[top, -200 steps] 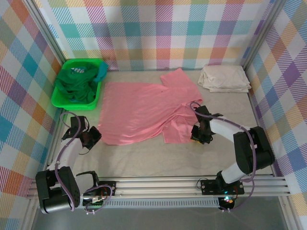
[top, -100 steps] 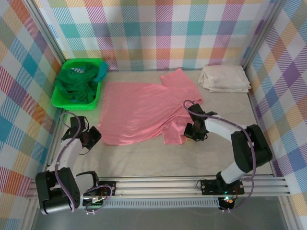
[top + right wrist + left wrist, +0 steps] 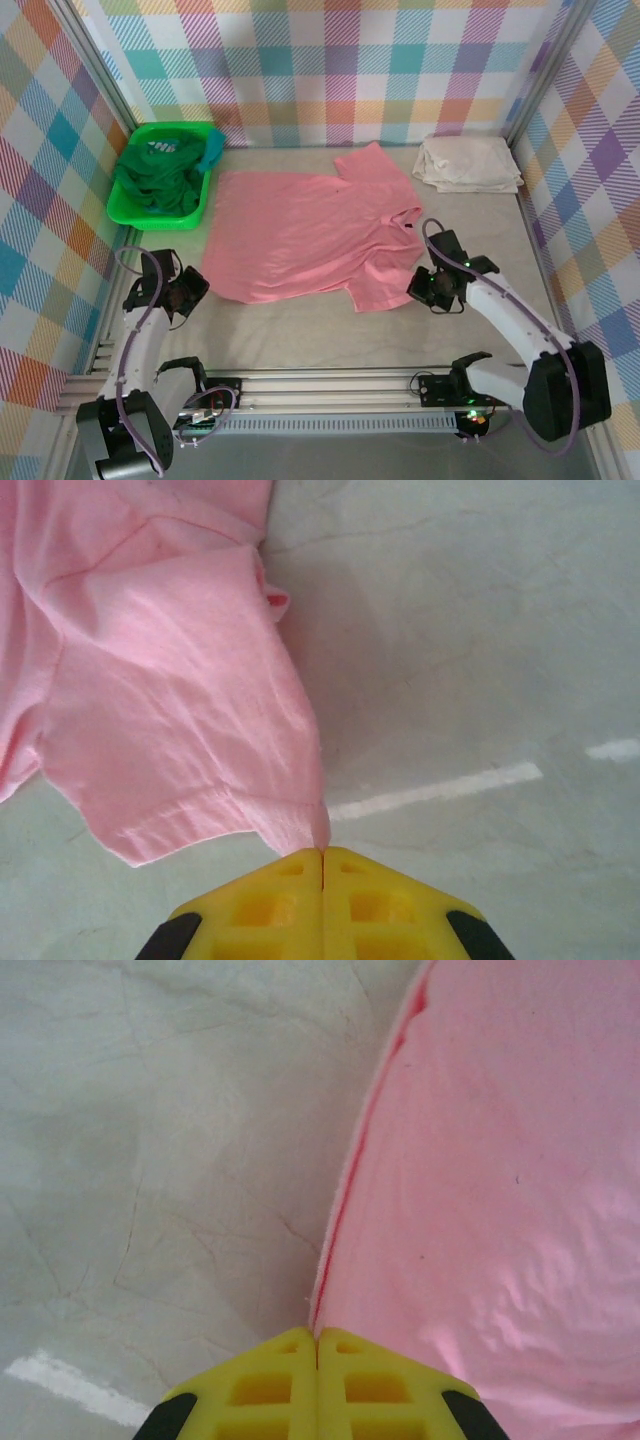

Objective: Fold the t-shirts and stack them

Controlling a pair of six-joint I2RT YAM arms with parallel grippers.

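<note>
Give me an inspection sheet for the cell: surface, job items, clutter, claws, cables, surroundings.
Surface: grey table, creased, with white streaks of glare.
Job's things: pink t-shirt spread flat mid-table; cream t-shirt folded at the far right; dark green and teal shirts heaped in the bin.
Clutter: green bin at the far left.
Grippers: left claw shut on the pink t-shirt's hem edge; right claw shut on its sleeve corner.
Cables: purple cables looped along both arms, off the cloth.
Surroundings: plaid walls; frame rail at the near edge.
</note>
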